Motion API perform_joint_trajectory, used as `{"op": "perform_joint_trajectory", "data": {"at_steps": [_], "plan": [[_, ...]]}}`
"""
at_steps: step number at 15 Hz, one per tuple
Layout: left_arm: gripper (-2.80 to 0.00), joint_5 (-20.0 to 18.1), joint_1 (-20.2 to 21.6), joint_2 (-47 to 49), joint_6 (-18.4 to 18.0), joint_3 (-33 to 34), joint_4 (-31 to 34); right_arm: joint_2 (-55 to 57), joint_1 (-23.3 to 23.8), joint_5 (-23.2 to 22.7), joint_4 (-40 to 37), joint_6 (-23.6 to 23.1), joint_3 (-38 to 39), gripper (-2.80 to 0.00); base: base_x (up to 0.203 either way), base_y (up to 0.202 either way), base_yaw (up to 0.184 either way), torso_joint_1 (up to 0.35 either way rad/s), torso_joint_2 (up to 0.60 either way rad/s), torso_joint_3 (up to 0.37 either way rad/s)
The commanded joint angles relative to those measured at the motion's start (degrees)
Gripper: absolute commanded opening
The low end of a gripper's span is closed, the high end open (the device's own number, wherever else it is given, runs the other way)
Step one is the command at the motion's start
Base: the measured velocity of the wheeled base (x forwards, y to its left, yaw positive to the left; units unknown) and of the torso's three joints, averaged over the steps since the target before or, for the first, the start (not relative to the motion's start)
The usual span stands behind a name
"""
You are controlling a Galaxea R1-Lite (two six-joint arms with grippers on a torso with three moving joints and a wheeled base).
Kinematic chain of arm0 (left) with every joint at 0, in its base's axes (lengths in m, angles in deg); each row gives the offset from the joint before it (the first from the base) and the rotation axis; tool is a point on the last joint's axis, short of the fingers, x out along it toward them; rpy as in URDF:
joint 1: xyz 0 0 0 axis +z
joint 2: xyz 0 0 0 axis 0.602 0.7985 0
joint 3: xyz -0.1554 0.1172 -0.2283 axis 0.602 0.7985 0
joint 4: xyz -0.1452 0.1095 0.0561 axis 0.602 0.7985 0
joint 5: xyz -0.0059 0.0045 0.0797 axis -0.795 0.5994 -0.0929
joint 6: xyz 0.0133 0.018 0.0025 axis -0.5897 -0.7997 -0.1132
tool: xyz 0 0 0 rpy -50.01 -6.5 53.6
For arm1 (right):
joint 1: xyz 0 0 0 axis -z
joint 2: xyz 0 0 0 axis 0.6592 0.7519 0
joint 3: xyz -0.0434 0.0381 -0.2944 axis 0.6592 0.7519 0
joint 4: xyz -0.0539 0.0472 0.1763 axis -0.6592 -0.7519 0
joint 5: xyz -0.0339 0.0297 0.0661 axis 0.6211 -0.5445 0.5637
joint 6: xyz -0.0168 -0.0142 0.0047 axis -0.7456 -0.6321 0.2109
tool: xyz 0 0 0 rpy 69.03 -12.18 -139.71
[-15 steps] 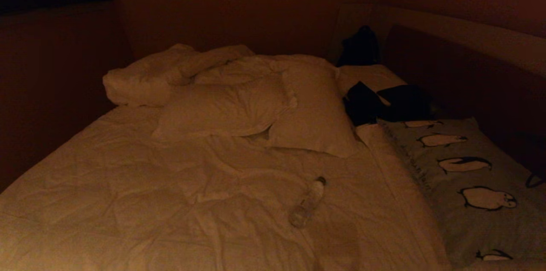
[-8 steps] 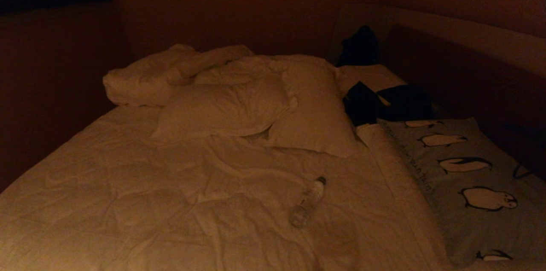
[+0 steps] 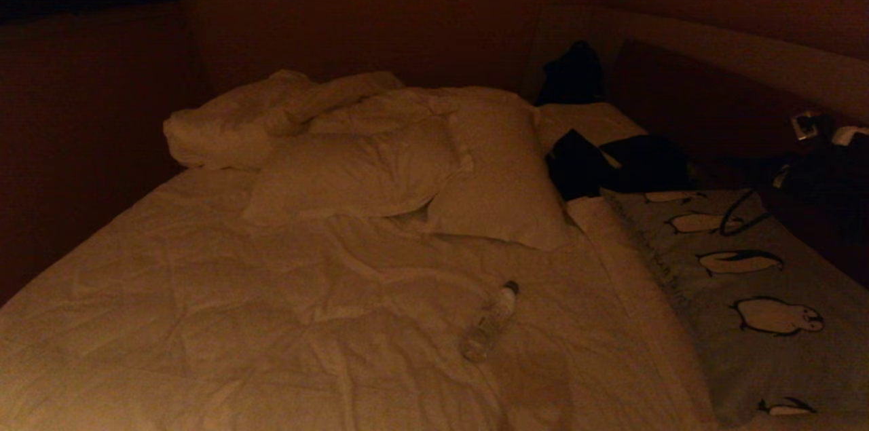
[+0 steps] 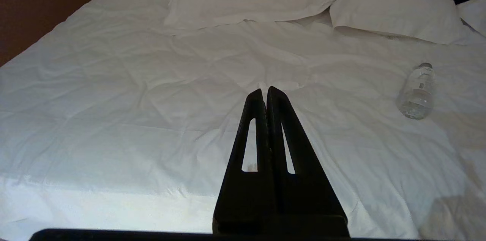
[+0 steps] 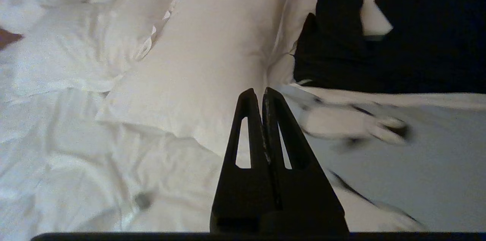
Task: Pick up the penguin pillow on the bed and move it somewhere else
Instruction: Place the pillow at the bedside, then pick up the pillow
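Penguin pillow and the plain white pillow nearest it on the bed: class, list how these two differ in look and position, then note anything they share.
The penguin pillow is grey-blue with black-and-white penguins; the white pillow is plain.
The penguin pillow has printed lettering along one long edge; the white pillow shows none.
The penguin pillow lies along the bed's right side by the headboard; the white pillow lies mid-bed, overlapping another pillow.
Both rest untouched on the bed.
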Motion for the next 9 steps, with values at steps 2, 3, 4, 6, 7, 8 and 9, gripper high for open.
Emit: {"op": "perform_joint_trajectory", "data": {"at_steps": [2, 3, 4, 6, 7, 8, 9], "plan": [[-2.80, 0.05, 0.06, 0.02, -0.04, 0.00, -0.01, 0.35, -4.74, 45.43, -7.26, -2.93, -2.43, -2.80, 0.000, 0.000, 0.000, 0.000, 0.00, 0.000], [-2.80, 0.05, 0.06, -0.06, 0.04, 0.00, -0.01, 0.57, -5.98, 49.64, -8.49, -4.13, -3.18, -2.80, 0.000, 0.000, 0.000, 0.000, 0.00, 0.000], [-2.80, 0.05, 0.06, 0.02, 0.04, 0.00, -0.01, 0.74, -7.39, 53.68, -9.91, -5.07, -3.92, -2.80, 0.000, 0.000, 0.000, 0.000, 0.00, 0.000], [-2.80, 0.05, 0.04, -0.04, 0.04, 0.00, -0.01, 0.37, -9.56, 56.55, -14.13, -5.82, -4.14, -2.80, 0.000, 0.000, 0.000, 0.000, 0.00, 0.000], [-2.80, 0.05, 0.06, 0.02, 0.04, 0.00, -0.01, -0.06, -9.92, 56.70, -15.48, -5.77, -4.13, -2.80, 0.000, 0.000, 0.000, 0.000, 0.00, 0.000], [-2.80, 0.05, 0.06, 0.02, 0.04, 0.00, -0.01, -0.81, -10.49, 56.70, -17.99, -5.45, -4.13, -2.80, 0.000, 0.000, 0.000, 0.000, 0.00, 0.000], [-2.80, 0.05, 0.05, 0.01, 0.04, 0.00, -0.01, -2.35, -11.34, 56.70, -23.64, -4.55, -4.13, -2.80, 0.000, 0.000, 0.000, 0.000, 0.00, 0.000]]}}
